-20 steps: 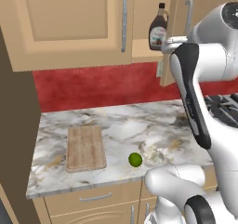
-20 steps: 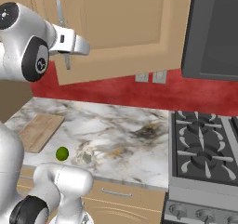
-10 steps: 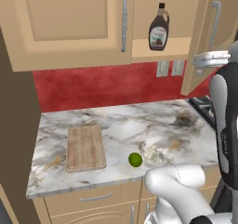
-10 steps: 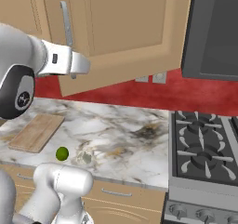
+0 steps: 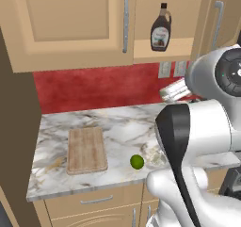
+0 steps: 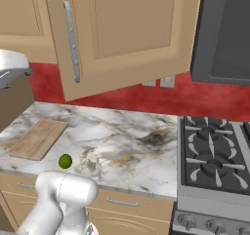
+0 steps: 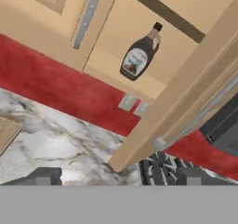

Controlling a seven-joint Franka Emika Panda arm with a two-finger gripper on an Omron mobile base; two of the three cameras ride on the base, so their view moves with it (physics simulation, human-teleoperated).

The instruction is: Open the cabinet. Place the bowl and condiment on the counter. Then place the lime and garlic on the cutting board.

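- Standing on the open cabinet shelf: the condiment, upright, right door swung out.
- Seen from the hand view: condiment up and ahead of the gripper, well apart from it; finger tips spread wide, nothing between them.
- Lying on the counter: lime near the front edge, just right of the cutting board.
- Resting just beside the lime: garlic, pale against the marble.
- Sat right of the counter: stove.
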